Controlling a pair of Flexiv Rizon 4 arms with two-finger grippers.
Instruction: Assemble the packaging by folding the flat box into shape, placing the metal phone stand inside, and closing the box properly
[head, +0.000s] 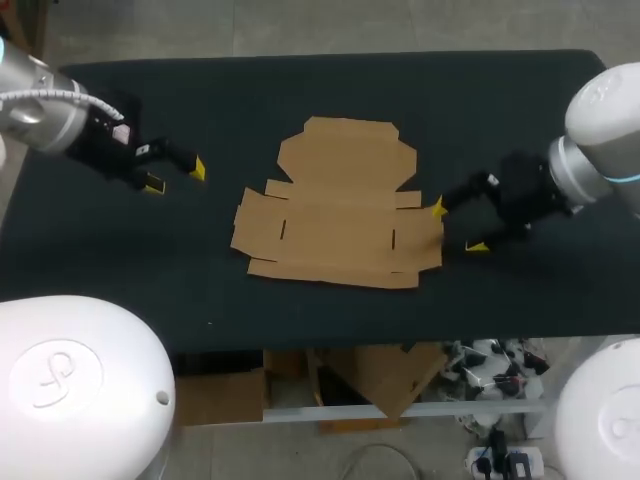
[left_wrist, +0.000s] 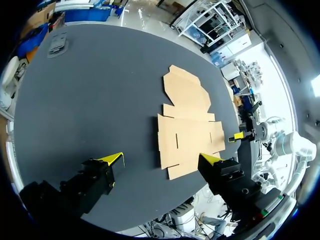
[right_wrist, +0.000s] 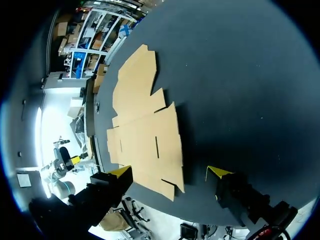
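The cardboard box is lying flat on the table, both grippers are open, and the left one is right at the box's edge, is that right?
Not quite: the left gripper stands well apart from the box, as the head view shows. The box does lie flat, and the right gripper is open too.

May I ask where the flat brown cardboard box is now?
Head view: flat brown cardboard box lies centred on the dark table, right claw beside its right edge.

Dark table (head: 120, 270); flat cardboard box (head: 340, 205) lying at centre.
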